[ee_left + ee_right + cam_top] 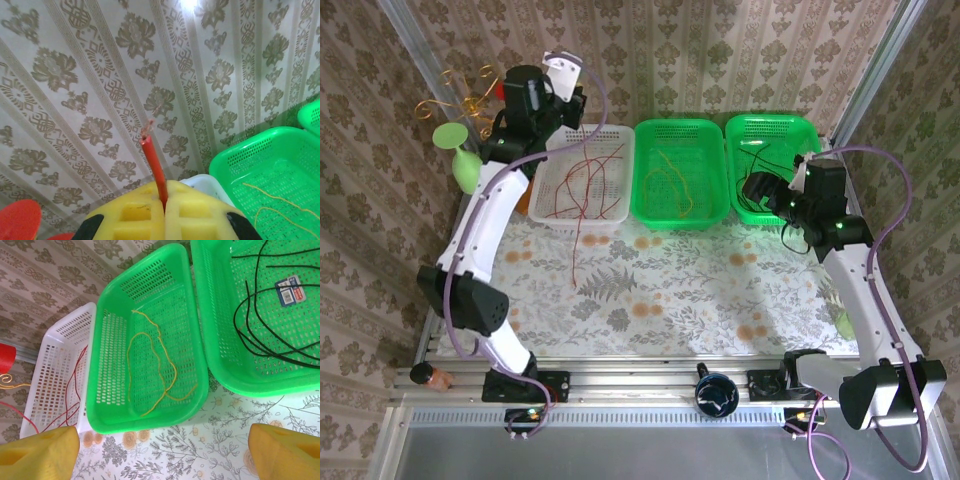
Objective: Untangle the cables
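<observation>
The red cable point(154, 165) sticks its frayed tip up from between the clenched pads of the left pincer point(165, 212), over the white basket point(548, 165). The yellow cables lie in the middle green basket point(107, 310) and the black cables point(255, 270) in the right green basket point(215, 340). The right pincer point(161, 452) hangs released above the counter point(200, 450).

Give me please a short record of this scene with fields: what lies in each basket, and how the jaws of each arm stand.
white basket: red cables, one trailing over the front rim onto the table
middle green basket: two yellow cables
right green basket: black cables
left jaws: shut on a red cable end
right jaws: open, holding nothing
</observation>
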